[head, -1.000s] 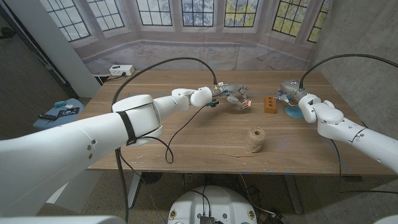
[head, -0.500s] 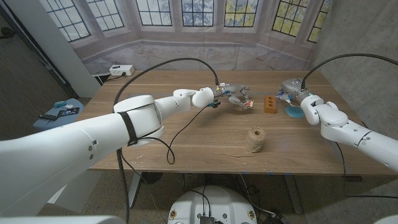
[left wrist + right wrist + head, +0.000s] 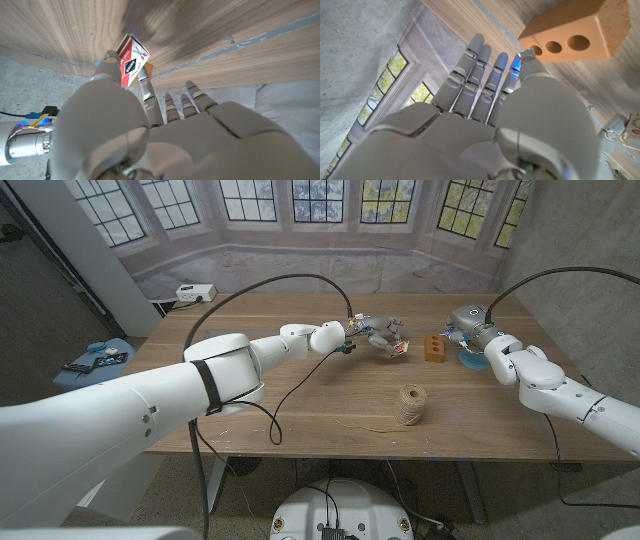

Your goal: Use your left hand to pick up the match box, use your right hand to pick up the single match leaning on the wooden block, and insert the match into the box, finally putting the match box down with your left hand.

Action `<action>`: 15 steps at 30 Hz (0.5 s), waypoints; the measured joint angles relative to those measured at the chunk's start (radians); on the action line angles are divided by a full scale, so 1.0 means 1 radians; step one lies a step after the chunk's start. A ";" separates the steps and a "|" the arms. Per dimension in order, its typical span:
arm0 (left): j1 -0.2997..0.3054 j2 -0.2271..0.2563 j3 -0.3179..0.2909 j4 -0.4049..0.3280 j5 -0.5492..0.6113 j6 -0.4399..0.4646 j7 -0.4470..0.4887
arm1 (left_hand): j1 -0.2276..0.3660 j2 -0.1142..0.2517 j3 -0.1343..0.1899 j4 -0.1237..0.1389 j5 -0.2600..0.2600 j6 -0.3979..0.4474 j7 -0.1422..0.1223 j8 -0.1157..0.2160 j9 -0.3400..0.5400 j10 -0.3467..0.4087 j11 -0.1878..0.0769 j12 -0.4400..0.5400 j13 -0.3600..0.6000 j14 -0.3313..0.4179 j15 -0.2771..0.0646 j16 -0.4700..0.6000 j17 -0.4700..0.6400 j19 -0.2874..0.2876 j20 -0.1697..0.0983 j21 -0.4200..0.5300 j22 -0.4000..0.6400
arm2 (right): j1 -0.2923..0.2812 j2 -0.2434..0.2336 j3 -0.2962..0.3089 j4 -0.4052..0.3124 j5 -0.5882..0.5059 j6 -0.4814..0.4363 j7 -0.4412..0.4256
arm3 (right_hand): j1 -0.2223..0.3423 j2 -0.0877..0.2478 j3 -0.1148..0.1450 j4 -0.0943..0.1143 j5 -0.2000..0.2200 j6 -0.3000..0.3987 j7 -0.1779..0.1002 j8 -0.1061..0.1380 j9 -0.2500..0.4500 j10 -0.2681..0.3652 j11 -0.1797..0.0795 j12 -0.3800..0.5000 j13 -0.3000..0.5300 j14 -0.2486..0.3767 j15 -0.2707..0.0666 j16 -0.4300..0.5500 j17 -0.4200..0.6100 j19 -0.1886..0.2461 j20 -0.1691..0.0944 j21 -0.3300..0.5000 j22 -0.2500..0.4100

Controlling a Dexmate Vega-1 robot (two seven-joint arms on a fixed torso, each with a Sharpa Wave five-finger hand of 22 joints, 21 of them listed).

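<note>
Left hand (image 3: 165, 135) pinches match box (image 3: 133, 59); label readable.

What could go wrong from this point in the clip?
The left hand holds the match box only between fingertips, so it may slip or twist. The right hand is close beside the wooden block; a careless reach might knock the block. I cannot make out the match.

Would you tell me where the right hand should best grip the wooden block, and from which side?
Probably across its long flat sides, near the middle, coming from the robot's right, where the right hand is. The wooden block is a short bar, holes along one face, and the left hand holding the match box crowds its other side.
</note>
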 measured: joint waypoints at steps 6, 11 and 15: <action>0.001 0.002 0.000 0.000 -0.001 -0.006 0.001 | 0.000 0.000 0.000 0.000 0.000 0.000 0.000 0.000 0.000 0.000 0.000 0.000 0.000 0.000 0.000 0.000 0.000 0.000 0.000 0.000 0.000 | -0.025 -0.013 0.018 -0.036 -0.013 -0.009 -0.007 | 0.000 0.000 -0.008 -0.003 0.000 0.005 -0.005 -0.001 0.000 0.002 -0.002 -0.005 0.000 0.000 0.000 0.000 0.000 0.000 0.000 0.000 0.000; 0.002 0.003 -0.001 0.000 -0.005 -0.006 0.001 | 0.000 0.000 0.000 0.000 0.000 0.000 0.000 0.000 0.000 0.000 0.000 0.000 0.000 0.000 0.000 0.000 0.000 0.000 0.000 0.000 0.000 | -0.048 -0.025 0.035 -0.069 -0.021 -0.017 -0.011 | 0.004 0.004 -0.008 -0.003 -0.001 0.005 -0.005 -0.001 0.000 0.004 -0.004 -0.005 0.000 0.006 -0.002 0.000 0.000 0.000 0.000 0.000 0.000; 0.002 0.003 -0.001 0.001 -0.006 -0.005 0.000 | 0.000 0.000 0.000 0.000 0.000 0.000 0.000 0.000 0.000 0.000 0.000 0.000 0.000 0.000 0.000 0.000 0.000 0.000 0.000 0.000 0.000 | -0.065 -0.032 0.047 -0.091 -0.024 -0.019 -0.012 | 0.006 0.006 -0.008 -0.003 -0.001 0.005 -0.005 -0.002 0.000 0.004 -0.004 -0.005 0.000 0.007 -0.004 -0.004 0.000 0.000 0.000 0.000 0.000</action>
